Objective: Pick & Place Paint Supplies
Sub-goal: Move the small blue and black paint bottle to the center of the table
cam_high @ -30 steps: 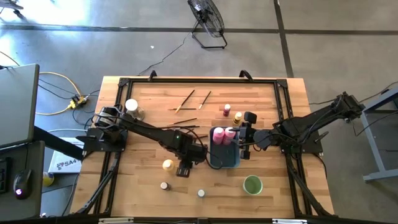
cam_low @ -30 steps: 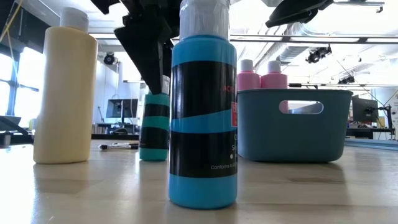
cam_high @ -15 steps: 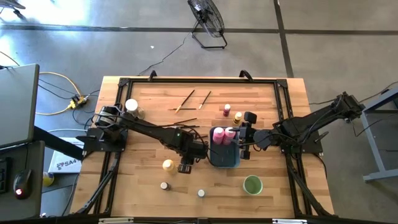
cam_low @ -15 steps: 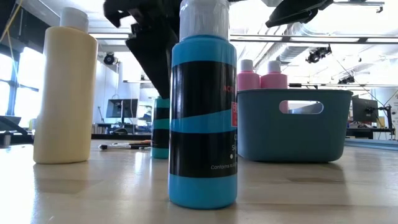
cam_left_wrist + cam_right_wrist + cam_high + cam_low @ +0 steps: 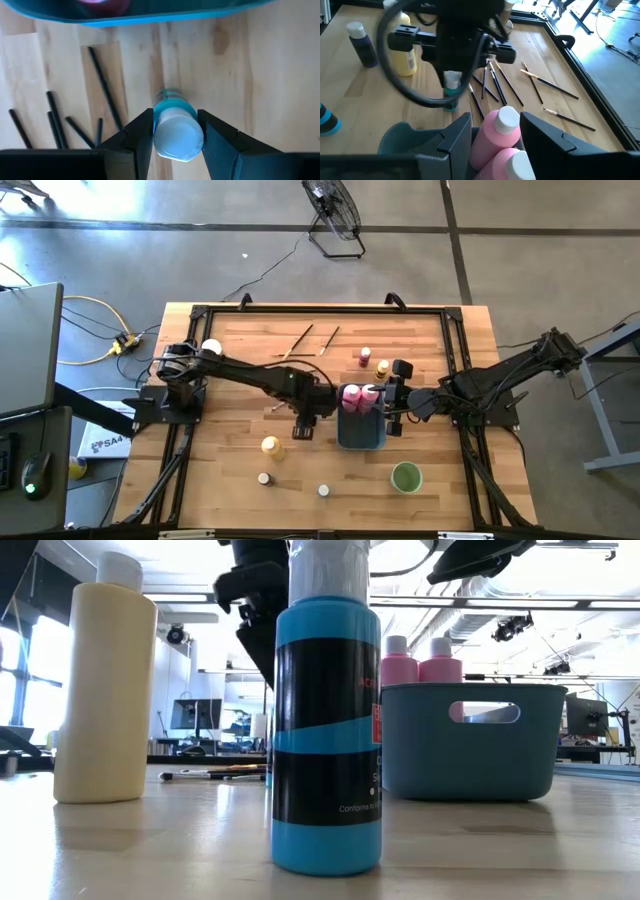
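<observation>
2 pink bottles (image 5: pixel 361 394) upright in blue-grey tray (image 5: pixel 360 435).

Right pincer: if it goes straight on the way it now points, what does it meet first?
Most likely a pink bottle standing in the blue tray, right ahead of the right pincer; depth is hard to judge.

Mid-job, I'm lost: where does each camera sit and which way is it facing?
High: overhead, straight down on table; both arms show.
Low: table-top level, looking across past blue bottle; arms overhead.
Left wrist: down past left claw gripping teal bottle.
Right wrist: across table past open right claw, over pink bottles.
Shared: high and low both show tray.
</observation>
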